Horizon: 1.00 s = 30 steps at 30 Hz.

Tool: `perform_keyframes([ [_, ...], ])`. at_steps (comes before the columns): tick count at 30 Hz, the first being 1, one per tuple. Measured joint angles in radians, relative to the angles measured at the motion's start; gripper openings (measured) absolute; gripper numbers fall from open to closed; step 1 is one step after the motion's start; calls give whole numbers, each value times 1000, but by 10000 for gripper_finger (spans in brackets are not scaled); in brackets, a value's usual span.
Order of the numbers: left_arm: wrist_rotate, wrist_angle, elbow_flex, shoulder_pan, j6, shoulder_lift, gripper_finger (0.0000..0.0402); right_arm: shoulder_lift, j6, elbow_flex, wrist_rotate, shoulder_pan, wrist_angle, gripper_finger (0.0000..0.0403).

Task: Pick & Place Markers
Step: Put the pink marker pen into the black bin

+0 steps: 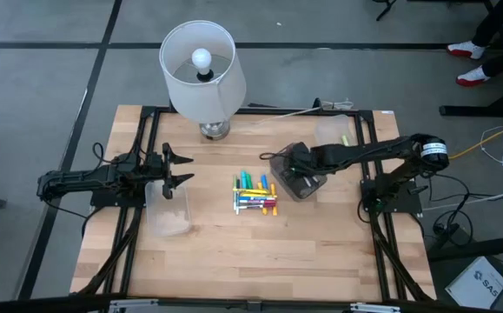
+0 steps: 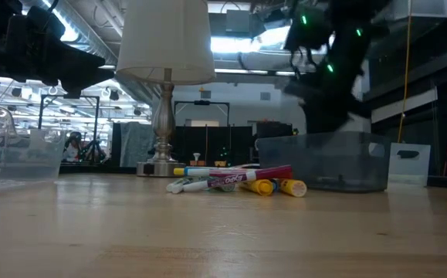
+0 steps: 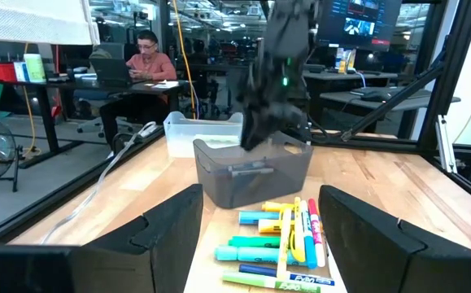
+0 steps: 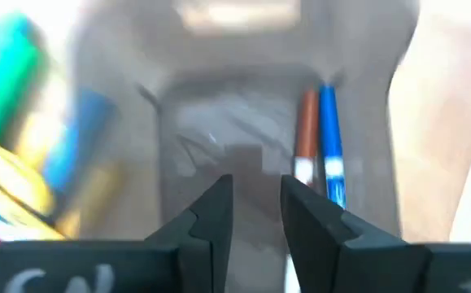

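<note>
The right gripper's (image 4: 255, 216) dark fingers are seen slightly apart, empty; thin orange-and-blue capped markers (image 4: 320, 142) lie upper right; labels unreadable.

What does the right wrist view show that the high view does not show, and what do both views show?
Only the right wrist view shows two markers, one red-brown and one blue, lying inside the grey bin, with the right gripper slightly open and empty above them. Only the high view shows the lamp, the left gripper and a clear bin. Both show the marker pile.
</note>
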Motion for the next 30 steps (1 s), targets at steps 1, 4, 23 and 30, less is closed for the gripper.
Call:
perform_keyframes([
  [1, 0, 0, 0, 0, 0, 0, 242, -4, -5, 31, 21, 4, -18, 104],
  [4, 0, 0, 0, 0, 0, 0, 242, -9, -15, 131, 87, 20, -56, 104],
  [23, 0, 0, 0, 0, -1, 0, 242, -3, -197, 326, 428, 226, 16, 104],
  [30, 0, 0, 0, 0, 0, 0, 242, 4, -307, 245, 411, 318, 166, 104],
])
